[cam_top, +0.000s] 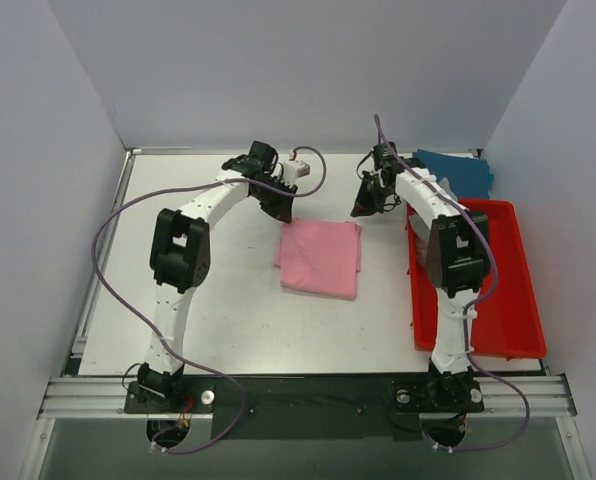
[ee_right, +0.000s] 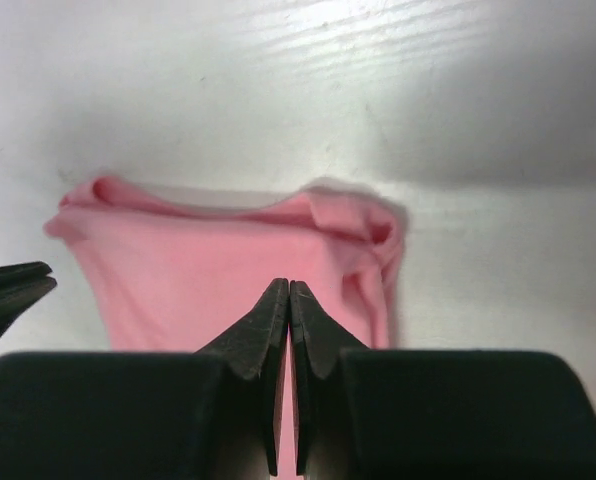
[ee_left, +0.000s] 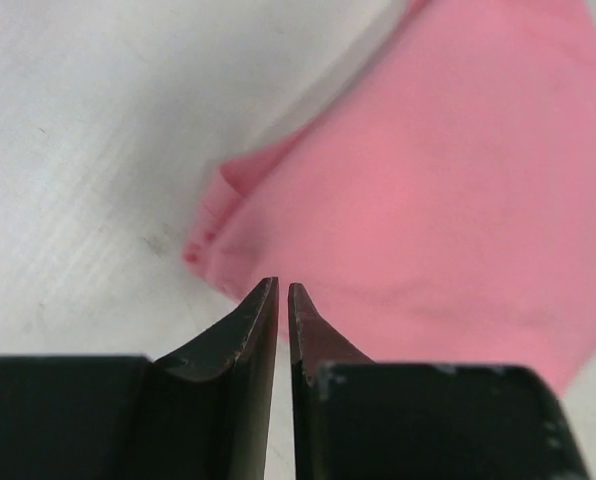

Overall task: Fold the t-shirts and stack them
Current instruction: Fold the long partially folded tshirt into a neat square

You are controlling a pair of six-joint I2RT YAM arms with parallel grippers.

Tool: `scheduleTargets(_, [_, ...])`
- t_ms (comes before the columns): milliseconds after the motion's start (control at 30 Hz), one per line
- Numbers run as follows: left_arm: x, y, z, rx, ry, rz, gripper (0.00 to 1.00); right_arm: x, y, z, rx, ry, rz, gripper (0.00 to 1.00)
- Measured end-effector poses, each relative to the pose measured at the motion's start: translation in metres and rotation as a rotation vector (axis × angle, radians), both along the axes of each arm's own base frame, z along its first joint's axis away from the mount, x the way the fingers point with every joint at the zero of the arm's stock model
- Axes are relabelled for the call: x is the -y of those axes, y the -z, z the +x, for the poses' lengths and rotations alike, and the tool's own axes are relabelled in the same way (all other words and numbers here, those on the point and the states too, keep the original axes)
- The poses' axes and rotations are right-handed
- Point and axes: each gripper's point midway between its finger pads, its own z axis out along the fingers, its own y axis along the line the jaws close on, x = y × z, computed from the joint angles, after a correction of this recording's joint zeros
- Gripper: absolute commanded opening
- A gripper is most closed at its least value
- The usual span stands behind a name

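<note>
Reaching forward with elbows raised, both arms are bent down toward the far edge of the folded pink t-shirt (cam_top: 320, 258), laid flat mid-table (cam_top: 248, 330). Left gripper (cam_top: 280, 207) is pinched to a sliver, empty, by the far left corner. Right gripper (cam_top: 365, 206) is pressed closed, empty, by the far right corner. Teal-blue t-shirt (cam_top: 458, 172) is seen just behind the red bin (cam_top: 498, 330)
</note>
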Motion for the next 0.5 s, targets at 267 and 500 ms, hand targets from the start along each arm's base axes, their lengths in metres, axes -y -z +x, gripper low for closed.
scheduleTargets(267, [0.016, -0.055, -0.120, -0.147, 0.115, -0.127, 0.16, -0.039, -0.047, -0.096, 0.040, -0.116, 0.127, 0.00])
scheduleTargets(500, [0.010, 0.006, -0.179, -0.327, 0.129, -0.052, 0.16, -0.045, 0.035, -0.190, -0.212, -0.136, 0.144, 0.00])
